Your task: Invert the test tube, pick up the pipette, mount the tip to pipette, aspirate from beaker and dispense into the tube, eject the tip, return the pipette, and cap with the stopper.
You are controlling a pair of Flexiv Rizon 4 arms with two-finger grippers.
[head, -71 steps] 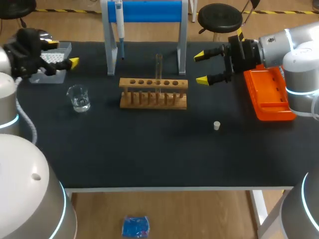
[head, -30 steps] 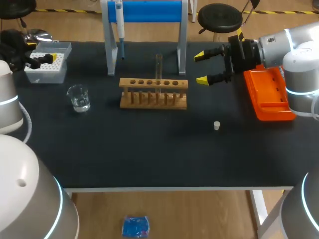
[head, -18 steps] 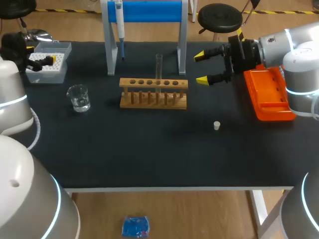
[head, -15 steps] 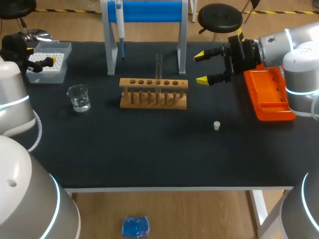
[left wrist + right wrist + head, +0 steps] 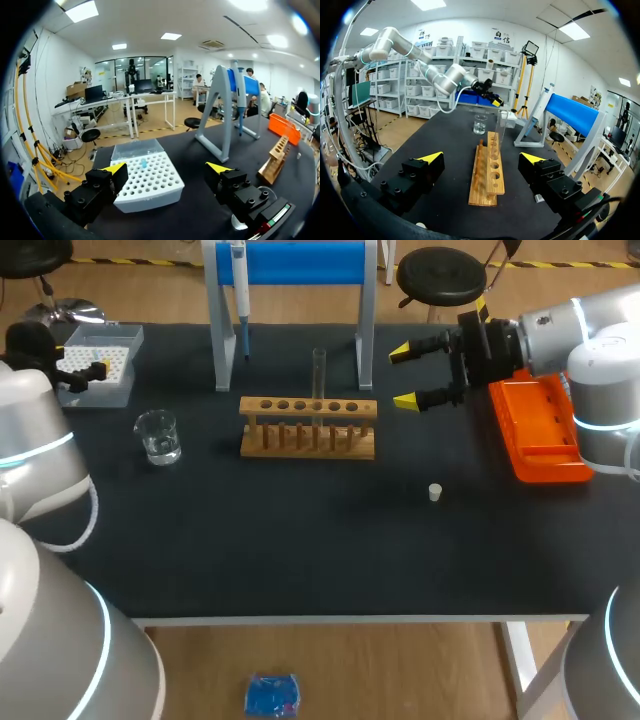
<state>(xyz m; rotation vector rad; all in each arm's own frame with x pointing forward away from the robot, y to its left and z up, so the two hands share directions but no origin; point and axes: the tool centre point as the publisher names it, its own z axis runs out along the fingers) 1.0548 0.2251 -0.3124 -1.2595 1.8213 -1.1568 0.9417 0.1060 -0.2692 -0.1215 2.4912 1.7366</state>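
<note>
One test tube (image 5: pixel 319 370) stands in one wooden rack (image 5: pixel 308 440); one beaker (image 5: pixel 158 436) and one stopper (image 5: pixel 435 492) rest on the tabletop (image 5: pixel 300 540). Both pairs of jaws stand apart.

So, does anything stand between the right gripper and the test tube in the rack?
Nothing visible does. The open right gripper faces the test tube along the wooden rack. Only the rack's near end, with its empty holes, lies between them, and it sits lower than the tube's upper part.

Place: a lab bench — black table (image 5: pixel 300 555).
Signs: wooden tube rack (image 5: pixel 308 427), glass beaker (image 5: pixel 158 436), pipette (image 5: pixel 240 285) on a blue stand (image 5: pixel 300 262), tip box (image 5: pixel 115 348).
</note>
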